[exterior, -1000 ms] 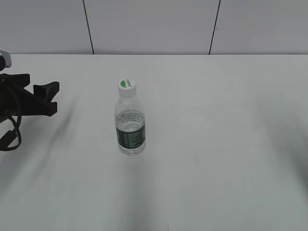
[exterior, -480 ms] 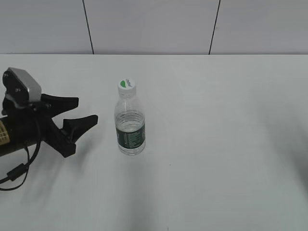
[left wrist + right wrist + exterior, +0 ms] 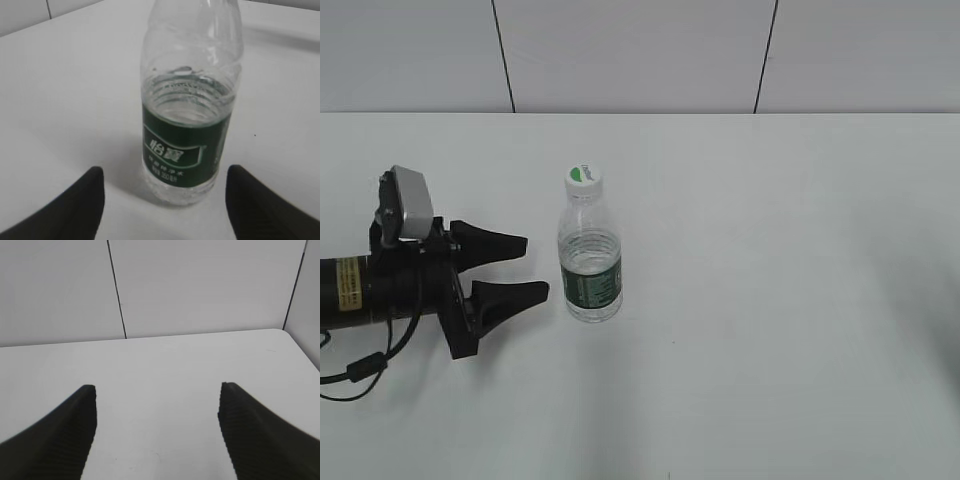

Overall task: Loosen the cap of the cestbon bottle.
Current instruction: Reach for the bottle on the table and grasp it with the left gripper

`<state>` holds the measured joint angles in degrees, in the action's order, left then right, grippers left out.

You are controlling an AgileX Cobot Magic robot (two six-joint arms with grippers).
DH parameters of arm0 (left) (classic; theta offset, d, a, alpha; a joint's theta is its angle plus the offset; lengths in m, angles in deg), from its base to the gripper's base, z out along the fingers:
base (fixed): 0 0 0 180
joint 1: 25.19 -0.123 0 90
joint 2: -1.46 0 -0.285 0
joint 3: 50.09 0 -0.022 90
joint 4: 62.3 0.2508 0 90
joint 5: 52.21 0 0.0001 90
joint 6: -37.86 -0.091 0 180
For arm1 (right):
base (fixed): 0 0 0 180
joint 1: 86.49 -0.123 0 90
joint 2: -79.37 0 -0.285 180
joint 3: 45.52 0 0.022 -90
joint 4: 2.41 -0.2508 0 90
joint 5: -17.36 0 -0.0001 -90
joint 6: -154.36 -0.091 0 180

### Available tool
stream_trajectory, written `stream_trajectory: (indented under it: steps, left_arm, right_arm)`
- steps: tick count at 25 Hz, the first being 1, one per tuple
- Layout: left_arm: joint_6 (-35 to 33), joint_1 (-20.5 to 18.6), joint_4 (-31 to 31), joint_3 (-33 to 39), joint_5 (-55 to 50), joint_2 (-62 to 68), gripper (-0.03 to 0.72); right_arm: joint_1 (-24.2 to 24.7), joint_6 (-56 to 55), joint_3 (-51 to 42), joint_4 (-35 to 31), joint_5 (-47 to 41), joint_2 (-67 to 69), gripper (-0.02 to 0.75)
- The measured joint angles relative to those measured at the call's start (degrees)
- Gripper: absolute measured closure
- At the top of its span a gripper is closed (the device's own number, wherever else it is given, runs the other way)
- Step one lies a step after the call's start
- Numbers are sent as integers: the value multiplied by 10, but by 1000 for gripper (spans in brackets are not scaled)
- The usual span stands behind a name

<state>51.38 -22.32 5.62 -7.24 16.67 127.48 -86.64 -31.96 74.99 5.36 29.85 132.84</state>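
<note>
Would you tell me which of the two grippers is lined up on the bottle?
The left gripper: open, facing the bottle from its left. The right gripper sees only bare table.

1 bottle [image 3: 590, 262] – 1 cap [image 3: 583, 178] – 2 tools: left tool [image 3: 525, 268], right tool [image 3: 157, 412]

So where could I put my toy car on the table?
The whole right side past the bottle is bare, and so is the strip in front near the edge. It's crowded only on the left, where the open left pincer sits beside the bottle.
</note>
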Motion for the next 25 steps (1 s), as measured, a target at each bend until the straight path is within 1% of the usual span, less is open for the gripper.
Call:
stream_trajectory:
  steps: [4,10,15,21,25]
  left_arm:
    - [10,10,2,-16,1,4,214]
    - [19,35,-10,-21,3,4,203]
    - [22,53,-13,-41,-1,6,199]
    - [39,79,-15,-65,-39,7,199]
    - [43,94,-24,-65,-50,7,199]
  right_arm:
    - [0,-1,0,0,0,0,154]
    - [0,-1,0,0,0,0,154]
    - [0,-1,0,0,0,0,154]
    - [0,-1,0,0,0,0,154]
    - [0,-1,0,0,0,0,154]
